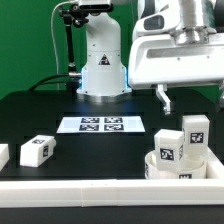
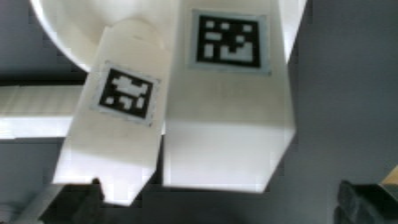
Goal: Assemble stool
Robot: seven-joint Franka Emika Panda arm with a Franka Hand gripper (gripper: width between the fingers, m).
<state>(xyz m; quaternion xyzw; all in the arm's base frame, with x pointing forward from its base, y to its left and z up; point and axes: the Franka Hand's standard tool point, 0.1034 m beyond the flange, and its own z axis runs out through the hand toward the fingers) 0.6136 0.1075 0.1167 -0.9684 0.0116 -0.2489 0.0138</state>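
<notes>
Legs are standing up on the seat disc (image 1: 182, 168) in the lower right of the exterior view. I am seeing two of them there. The shorter leg (image 1: 168, 146) is sitting toward the exterior view's left, and the taller leg (image 1: 196, 130) is standing just beside it on the exterior view's right. Both are showing black-and-white tags.

A loose leg (image 1: 38, 150) is lying on the black table (image 1: 60, 105) in the lower left of the frame, well apart from the seat disc. Another white piece (image 1: 3, 155) is peeking in at the left edge, and I cannot tell what it is. The marker board (image 1: 100, 125) is lying flat in the middle, in front of my base (image 1: 100, 62). A white rail (image 1: 90, 190) is running along the lower edge.

My gripper (image 1: 188, 98) is hanging in the upper right of the frame, above the standing legs and not touching them. One finger (image 1: 163, 98) is pointing down. I cannot see the other one in this view.

In the wrist view, two legs are filling most of the picture, a narrow leg (image 2: 121, 125) and a wide leg (image 2: 231, 110) just beside it, each showing a tag. The round edge of the seat disc (image 2: 80, 40) is curving behind them. My dark fingertips (image 2: 68, 205) are showing in two corners, far apart. My gripper (image 2: 217, 204) is spreading wide and holding nothing.
</notes>
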